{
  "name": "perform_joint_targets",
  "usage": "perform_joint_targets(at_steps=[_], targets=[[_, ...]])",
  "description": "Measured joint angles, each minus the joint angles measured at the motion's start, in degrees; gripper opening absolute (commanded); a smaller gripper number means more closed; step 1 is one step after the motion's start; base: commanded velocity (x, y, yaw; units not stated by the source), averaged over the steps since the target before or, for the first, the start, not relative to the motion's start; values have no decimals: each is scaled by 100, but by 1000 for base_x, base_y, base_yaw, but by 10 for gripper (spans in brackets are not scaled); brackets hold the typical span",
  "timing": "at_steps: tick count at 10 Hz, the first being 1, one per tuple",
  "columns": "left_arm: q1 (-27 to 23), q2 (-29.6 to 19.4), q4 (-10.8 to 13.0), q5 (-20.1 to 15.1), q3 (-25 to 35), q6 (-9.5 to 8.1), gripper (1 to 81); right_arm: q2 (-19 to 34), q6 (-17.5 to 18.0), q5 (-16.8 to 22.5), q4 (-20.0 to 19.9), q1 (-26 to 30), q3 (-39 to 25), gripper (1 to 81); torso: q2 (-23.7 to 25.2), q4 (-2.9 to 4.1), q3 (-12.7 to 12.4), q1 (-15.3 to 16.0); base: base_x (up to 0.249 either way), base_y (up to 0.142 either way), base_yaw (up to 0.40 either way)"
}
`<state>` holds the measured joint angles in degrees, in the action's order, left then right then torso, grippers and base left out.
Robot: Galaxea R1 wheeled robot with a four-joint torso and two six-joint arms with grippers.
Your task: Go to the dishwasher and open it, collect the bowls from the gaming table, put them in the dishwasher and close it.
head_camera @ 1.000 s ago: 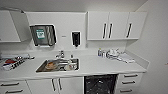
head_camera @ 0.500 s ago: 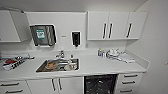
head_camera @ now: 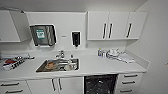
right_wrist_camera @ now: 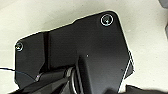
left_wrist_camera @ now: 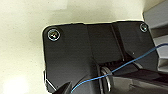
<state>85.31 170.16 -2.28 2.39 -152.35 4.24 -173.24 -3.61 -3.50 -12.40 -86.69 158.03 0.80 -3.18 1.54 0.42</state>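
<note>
The dishwasher [head_camera: 100, 84] sits under the white counter, right of the sink. It shows as a dark bay with pale glints inside, between a white cabinet door and a stack of drawers. In the left wrist view, my arm's dark plate [left_wrist_camera: 82, 55] hangs over a pale speckled floor, with a thin blue wire crossing it. The right wrist view has the same kind of dark plate [right_wrist_camera: 82, 50] over the same pale floor.
A steel sink [head_camera: 60, 65] holds several dishes. More dishes and a cloth [head_camera: 117, 54] lie on the counter's right end, clutter [head_camera: 12, 63] on its left. Wall cabinets [head_camera: 112, 25], a towel dispenser [head_camera: 43, 35] and a soap dispenser [head_camera: 75, 38] hang above. A wall closes the right side.
</note>
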Motion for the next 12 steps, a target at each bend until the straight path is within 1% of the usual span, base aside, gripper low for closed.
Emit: perform_joint_targets(at_steps=[4, 5, 6, 7, 9, 12], targets=[[-50, -43, 0, 11, 4, 0, 811, -7, -7, -16, -2, 35, -1, 811, -7, 0, 2, 6, -20, 0, 0], [18, -59, 0, 22, 4, 2, 811, -7, -11, -29, -2, -2, -4, 811, 2, 0, -2, -9, 0, 0, 0], [99, -61, 2, -38, 4, 2, 811, -7, -24, 28, -5, -112, -4, 811, 2, 0, -2, -11, 0, 0, 105], [77, -61, 2, -46, 4, 0, 811, -7, -27, 26, -2, -99, -4, 811, 0, 0, -2, -9, 0, 0, 179], [7, -61, 2, 15, 4, 0, 811, -5, -44, -18, -2, -9, -1, 811, 0, 0, -2, -7, 0, 0, 330], [24, -63, 27, 35, 0, 2, 811, -2, -44, 56, 5, -123, -4, 811, 0, 0, -2, -7, 0, 0, 361]])
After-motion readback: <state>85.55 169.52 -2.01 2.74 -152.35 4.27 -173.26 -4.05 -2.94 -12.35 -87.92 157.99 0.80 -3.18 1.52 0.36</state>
